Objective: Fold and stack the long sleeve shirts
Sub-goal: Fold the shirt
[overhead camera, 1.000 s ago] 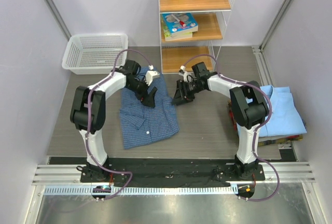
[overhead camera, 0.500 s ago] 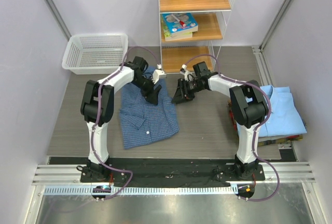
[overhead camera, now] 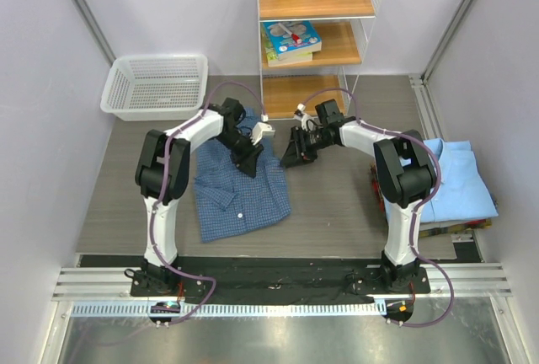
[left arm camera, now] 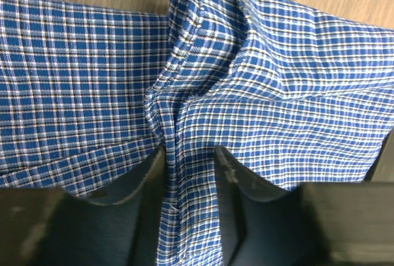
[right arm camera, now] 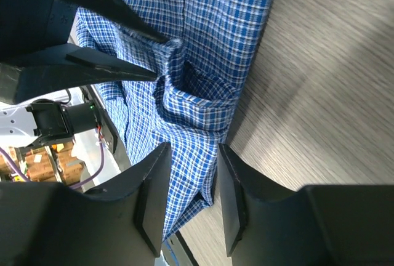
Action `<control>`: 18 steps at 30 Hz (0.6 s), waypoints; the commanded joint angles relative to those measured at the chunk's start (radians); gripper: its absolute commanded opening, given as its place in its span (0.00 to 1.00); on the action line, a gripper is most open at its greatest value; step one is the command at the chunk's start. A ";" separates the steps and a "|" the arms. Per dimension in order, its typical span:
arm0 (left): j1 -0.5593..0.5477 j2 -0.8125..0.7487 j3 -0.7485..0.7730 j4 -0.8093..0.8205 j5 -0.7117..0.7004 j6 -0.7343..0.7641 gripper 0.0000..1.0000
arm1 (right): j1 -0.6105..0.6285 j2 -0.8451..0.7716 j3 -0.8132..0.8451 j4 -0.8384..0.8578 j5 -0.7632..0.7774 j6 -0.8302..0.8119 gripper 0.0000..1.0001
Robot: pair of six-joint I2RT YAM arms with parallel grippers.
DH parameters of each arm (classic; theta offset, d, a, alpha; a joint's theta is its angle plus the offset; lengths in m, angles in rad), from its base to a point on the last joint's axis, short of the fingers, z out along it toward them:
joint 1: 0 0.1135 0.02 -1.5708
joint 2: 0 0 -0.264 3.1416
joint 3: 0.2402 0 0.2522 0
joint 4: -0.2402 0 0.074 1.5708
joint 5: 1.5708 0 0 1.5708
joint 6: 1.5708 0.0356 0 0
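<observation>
Three views: one fixed overhead, two riding the wrists.

The top external camera sits high behind the arm bases and looks down and forward over the whole table, far enough back to take in the shelf and basket. The left wrist camera looks along its own fingers, very close on the dark blue checked shirt. The right wrist camera faces leftward, low and near, across the same cloth. All three share that shirt's right edge, and the right wrist view also catches the left gripper.
</observation>
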 commanded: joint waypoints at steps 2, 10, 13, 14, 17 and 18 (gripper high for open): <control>-0.001 -0.096 0.011 -0.028 0.078 0.038 0.27 | -0.024 -0.019 -0.013 0.022 -0.023 0.015 0.39; -0.003 -0.204 -0.032 -0.062 0.133 0.041 0.02 | -0.042 -0.065 -0.044 0.021 -0.034 0.013 0.39; -0.003 -0.248 -0.051 -0.073 0.151 0.036 0.00 | -0.042 -0.100 -0.070 0.044 0.006 -0.001 0.24; -0.004 -0.260 -0.054 -0.078 0.154 0.038 0.00 | -0.041 -0.106 -0.076 0.051 0.011 0.001 0.21; -0.004 -0.293 -0.074 -0.087 0.148 0.031 0.00 | -0.029 -0.082 -0.066 0.079 -0.017 0.032 0.18; -0.003 -0.309 -0.089 -0.087 0.145 0.027 0.00 | -0.023 -0.076 -0.060 0.080 -0.025 0.032 0.17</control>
